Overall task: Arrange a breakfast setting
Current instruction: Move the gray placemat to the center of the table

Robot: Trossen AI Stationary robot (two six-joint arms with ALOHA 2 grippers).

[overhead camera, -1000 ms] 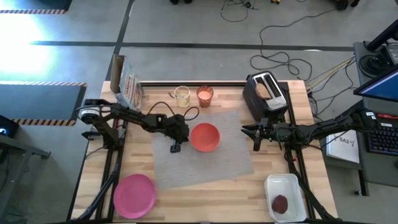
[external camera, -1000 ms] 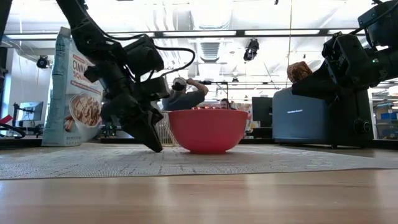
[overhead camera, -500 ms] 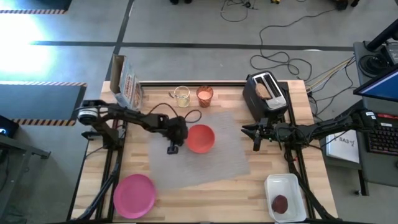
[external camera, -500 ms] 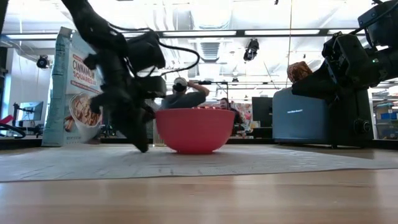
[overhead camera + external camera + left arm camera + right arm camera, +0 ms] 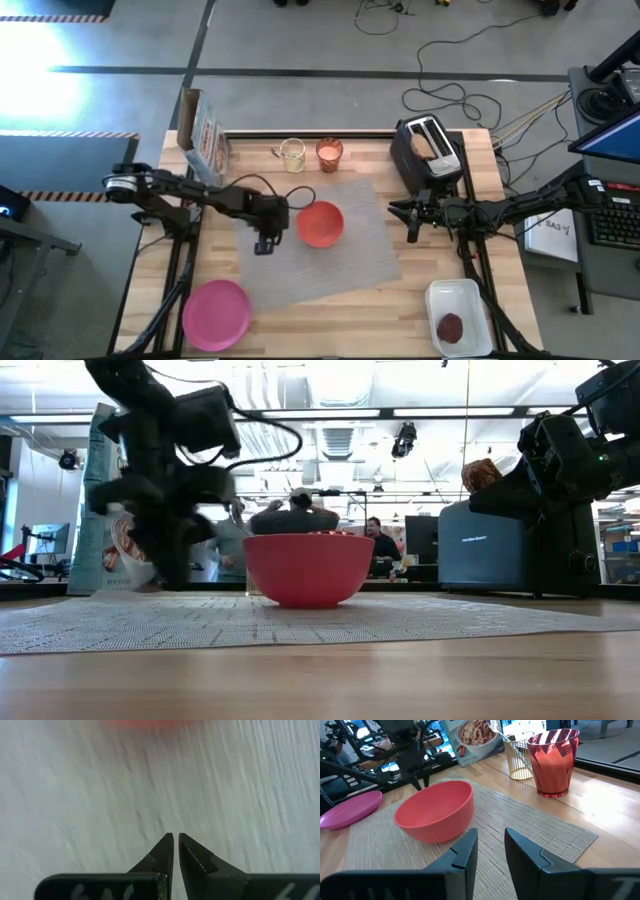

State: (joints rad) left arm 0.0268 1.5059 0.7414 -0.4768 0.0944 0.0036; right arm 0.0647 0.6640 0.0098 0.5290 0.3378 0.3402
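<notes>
The grey placemat lies askew at the table's middle, and the red bowl stands on it. My left gripper is shut, its tips just above the mat left of the bowl; the left wrist view shows them closed. The pink plate lies at the near left. The glass of orange drink stands beyond the mat. The toast sticks up out of the black toaster. The dark red patty lies in a white tray. My right gripper is open at the mat's right edge. My left gripper comes at the placemat from above, slanting down, and its shut fingertips are clear of the mat's top surface left of the bowl. The mat lies flat on the table.
A glass of pale liquid with a metal spoon in it stands left of the orange glass. A cereal box stands at the far left. The white tray sits at the near right. People show in the room behind.
My left gripper has gone toward the table's left edge and lifted its shut tips off the placemat. The mat has slid left and turned a little, and the red bowl has ridden left with it. My right arm has kept still.
</notes>
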